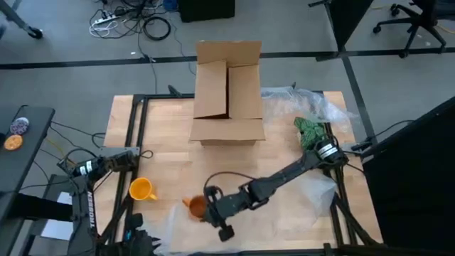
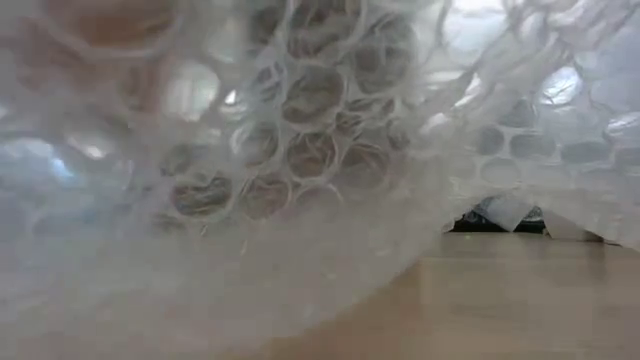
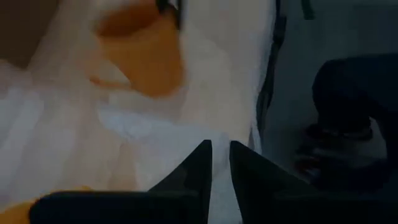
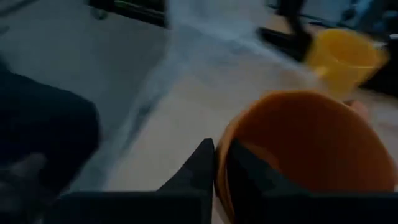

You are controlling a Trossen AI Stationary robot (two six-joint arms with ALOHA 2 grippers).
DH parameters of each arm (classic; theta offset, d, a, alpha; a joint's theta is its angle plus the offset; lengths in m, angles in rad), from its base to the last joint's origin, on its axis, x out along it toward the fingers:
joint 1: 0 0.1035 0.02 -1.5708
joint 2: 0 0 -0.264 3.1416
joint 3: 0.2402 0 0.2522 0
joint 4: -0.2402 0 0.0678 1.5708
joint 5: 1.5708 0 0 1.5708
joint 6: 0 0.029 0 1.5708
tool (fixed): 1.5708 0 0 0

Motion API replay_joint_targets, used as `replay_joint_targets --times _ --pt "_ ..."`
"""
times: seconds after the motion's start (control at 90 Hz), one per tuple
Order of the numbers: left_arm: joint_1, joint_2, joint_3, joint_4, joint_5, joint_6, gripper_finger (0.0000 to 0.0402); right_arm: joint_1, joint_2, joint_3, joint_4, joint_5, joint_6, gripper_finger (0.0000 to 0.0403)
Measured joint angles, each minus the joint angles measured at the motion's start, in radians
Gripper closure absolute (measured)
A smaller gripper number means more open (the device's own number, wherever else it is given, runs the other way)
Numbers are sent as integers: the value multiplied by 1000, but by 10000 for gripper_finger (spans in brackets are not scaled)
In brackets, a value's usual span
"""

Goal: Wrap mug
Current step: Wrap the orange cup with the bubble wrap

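Right gripper (image 4: pixel 221 163) fingers pinch the rim of the mug (image 1: pixel 194 206), at the bench's (image 1: pixel 167 146) 6 o'clock on the wrap (image 1: pixel 313 193). Left gripper (image 3: pixel 221 158) fingers are nearly pressed together. Risk: the thin rim pinch lets the mug tip or slide on the slick wrap towards the yellow mug (image 1: pixel 142 189) at its 9 o'clock.

A grey floor (image 1: pixel 71 50) with dark seam lines surrounds the wooden tabletop (image 1: pixel 163 128). Loose cables (image 1: pixel 135 21) lie coiled beyond its far left corner, and an office chair (image 1: pixel 412 21) stands past the far right corner. A dark side table (image 1: pixel 21 149) sits off the left edge.
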State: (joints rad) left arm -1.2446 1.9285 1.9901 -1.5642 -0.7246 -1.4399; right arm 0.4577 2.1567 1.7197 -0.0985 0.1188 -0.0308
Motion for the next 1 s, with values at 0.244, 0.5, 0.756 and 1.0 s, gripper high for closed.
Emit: replay_joint_targets --times 0.244,0.5,0.756,1.0 --pt "28 0 0 -6 -66 27 360 7 67 -1 68 -69 -13 402" --pt "51 -1 0 -7 -47 71 360 -4 70 3 -93 -18 -43 402" --pt "52 -1 0 -7 -47 69 360 -26 8 4 -403 109 -43 403" --pt "60 -1 -61 -9 -99 -64 360 -21 -82 -6 -559 148 14 403"
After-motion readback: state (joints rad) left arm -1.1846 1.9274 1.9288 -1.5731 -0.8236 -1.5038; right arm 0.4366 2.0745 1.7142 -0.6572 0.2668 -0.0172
